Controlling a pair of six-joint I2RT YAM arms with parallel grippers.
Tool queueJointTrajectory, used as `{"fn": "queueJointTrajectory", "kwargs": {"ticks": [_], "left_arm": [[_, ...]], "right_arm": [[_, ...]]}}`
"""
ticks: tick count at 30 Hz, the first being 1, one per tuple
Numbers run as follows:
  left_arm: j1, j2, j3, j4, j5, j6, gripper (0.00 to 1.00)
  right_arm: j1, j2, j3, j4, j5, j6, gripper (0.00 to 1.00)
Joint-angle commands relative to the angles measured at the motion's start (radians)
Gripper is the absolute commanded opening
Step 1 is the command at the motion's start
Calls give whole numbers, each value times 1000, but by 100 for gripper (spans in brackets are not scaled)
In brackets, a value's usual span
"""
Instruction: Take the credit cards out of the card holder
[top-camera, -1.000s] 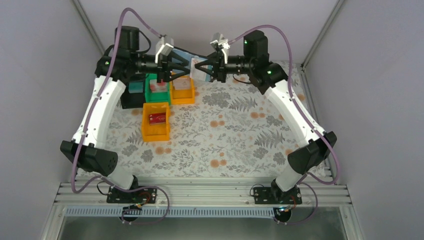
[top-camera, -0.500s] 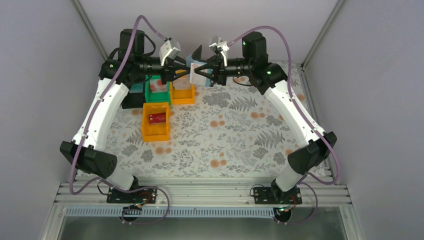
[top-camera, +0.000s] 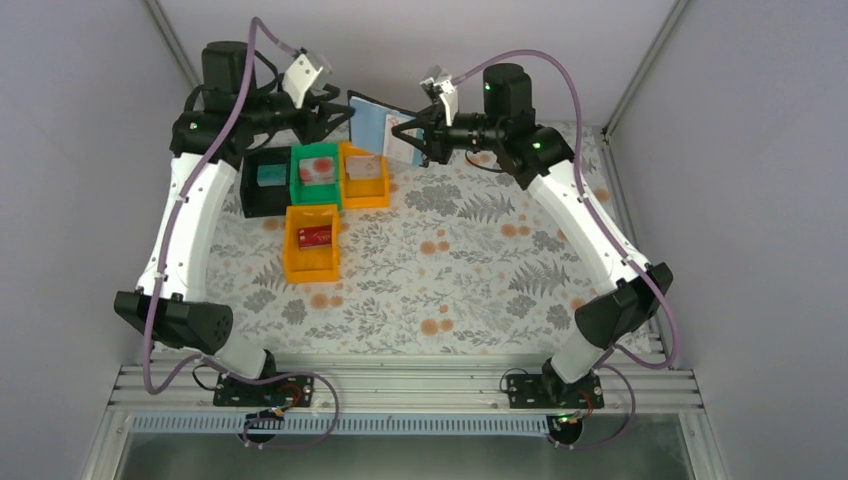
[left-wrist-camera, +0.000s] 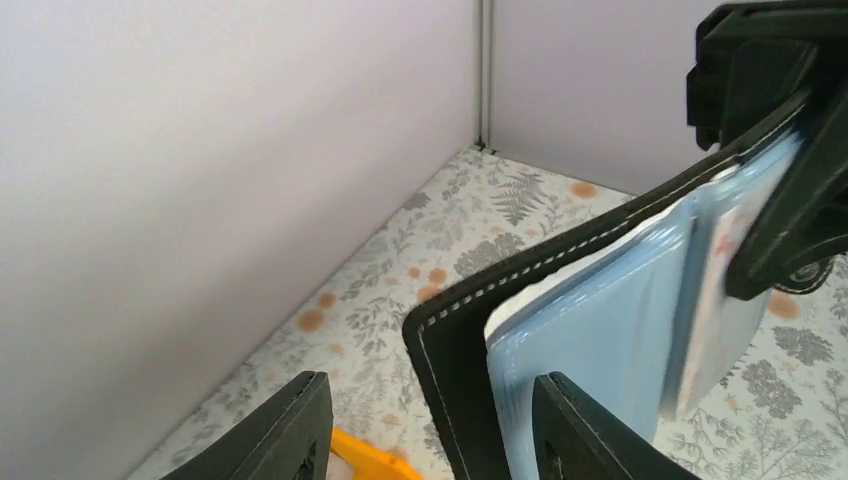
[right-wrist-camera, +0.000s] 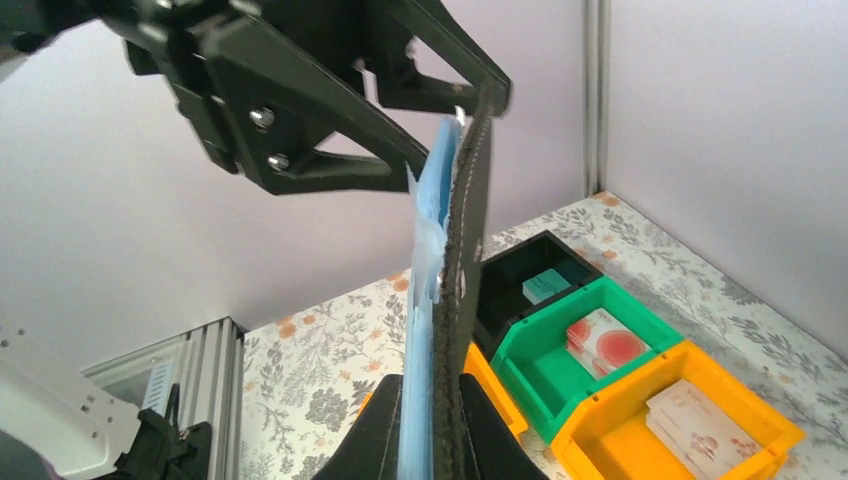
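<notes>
The card holder hangs upright in the air, black outside and pale blue inside. My right gripper is shut on its right edge. In the right wrist view the holder stands edge-on in my right gripper. My left gripper is open and empty, just left of the holder's free edge. In the left wrist view the holder is close ahead of my left gripper, and a whitish-with-red card sits in its blue pocket. Other credit cards lie in the trays.
Trays stand at the back left: black with a teal card, green with a whitish-red card, orange with pale cards. A nearer orange tray holds a red card. Walls are close behind.
My left gripper has drawn back to the left, away from the holder and off the trays. The right gripper keeps hold of the holder, which now hangs flatter.
</notes>
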Motion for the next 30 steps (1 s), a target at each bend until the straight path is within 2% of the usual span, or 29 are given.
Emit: {"fn": "queueJointTrajectory", "kwargs": {"ticks": [1,5,8,11,17,25,30], "left_arm": [[4,4,56,-14,91,35,51],[-54,-13,57,-74,276,100,46],[-89,-16,90,-120,344,151,45],[-104,-3,86,-129,333,166,43],[-99,16,-26,-81,318,72,42],[-89,11,-74,-59,248,72,40],[-141,1,-61,-63,238,78,35]], "right_arm": [[-8,34,24,19,68,39,4],[-9,41,33,22,81,55,4],[-9,52,49,3,116,66,4],[-10,54,52,-2,85,57,4],[-8,21,34,7,12,13,4],[-6,-69,-21,28,-47,-48,4],[4,-66,-26,39,-66,-49,4]]}}
